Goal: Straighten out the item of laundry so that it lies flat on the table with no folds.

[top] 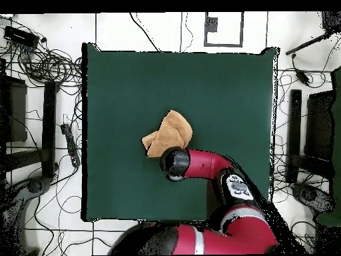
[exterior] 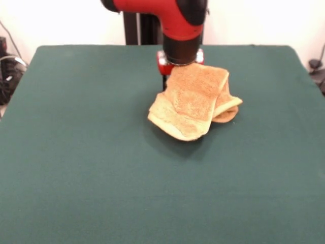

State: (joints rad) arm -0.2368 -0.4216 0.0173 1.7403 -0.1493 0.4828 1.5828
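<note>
The orange-tan towel (exterior: pixel 195 99) is bunched and folded over itself at the middle of the green table (exterior: pixel 91 168). Its upper edge is raised to my gripper (exterior: pixel 177 66) and the rest hangs down and trails onto the table, so the gripper is shut on it. The towel covers the gripper's lower part. In the overhead view the towel (top: pixel 170 133) lies just beyond the arm's wrist, which hides the gripper (top: pixel 174 162), near the table's middle (top: pixel 226 87).
The red and black arm (top: pixel 220 170) reaches in from the robot's side of the table. Cables and equipment lie on the floor around the table (top: pixel 40 67).
</note>
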